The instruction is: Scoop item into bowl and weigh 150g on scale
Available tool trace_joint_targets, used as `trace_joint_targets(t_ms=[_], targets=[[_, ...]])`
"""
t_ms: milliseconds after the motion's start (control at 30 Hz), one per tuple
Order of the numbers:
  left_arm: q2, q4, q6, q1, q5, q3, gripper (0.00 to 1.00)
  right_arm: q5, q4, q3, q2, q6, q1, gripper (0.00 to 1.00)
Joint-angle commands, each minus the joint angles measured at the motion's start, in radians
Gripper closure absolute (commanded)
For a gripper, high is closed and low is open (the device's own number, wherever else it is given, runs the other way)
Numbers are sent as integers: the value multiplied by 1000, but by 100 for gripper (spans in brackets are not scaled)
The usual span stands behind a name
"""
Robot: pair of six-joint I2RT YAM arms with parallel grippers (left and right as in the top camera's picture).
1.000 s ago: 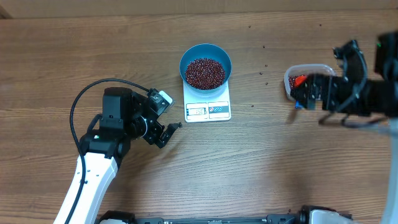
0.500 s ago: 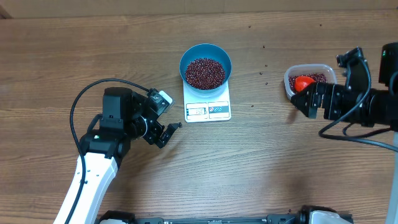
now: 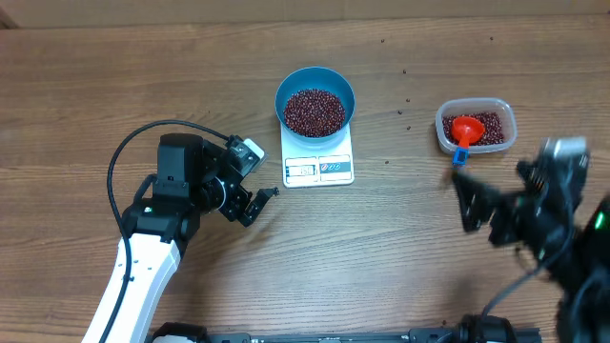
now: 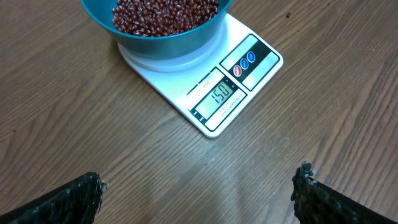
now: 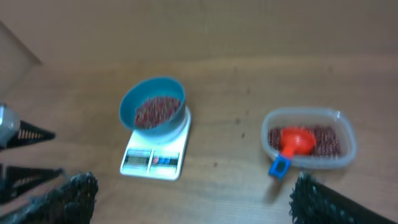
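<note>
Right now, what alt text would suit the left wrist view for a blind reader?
A blue bowl heaped with dark red beans sits on a white kitchen scale whose display reads 150, on a wooden table. The open left end effector holds nothing; its two dark fingertips frame the bottom corners.

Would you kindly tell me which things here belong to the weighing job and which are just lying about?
Job: beans, blue bowl, scale, orange scoop, clear tub.
Lying about: stray beans scattered between bowl and tub.
</note>
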Motion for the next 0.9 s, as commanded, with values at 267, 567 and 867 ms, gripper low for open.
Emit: trace_joint_targets(t_ms=[267,567,867], targets=[[0,4,-10,0,-3,1,0,107,557,-679,-462,0,150,0],[0,4,-10,0,-3,1,0,123,903,-978,-601,0,150,0],[0,4,-10,0,-3,1,0,180,983,-1075,-670,0,150,0]])
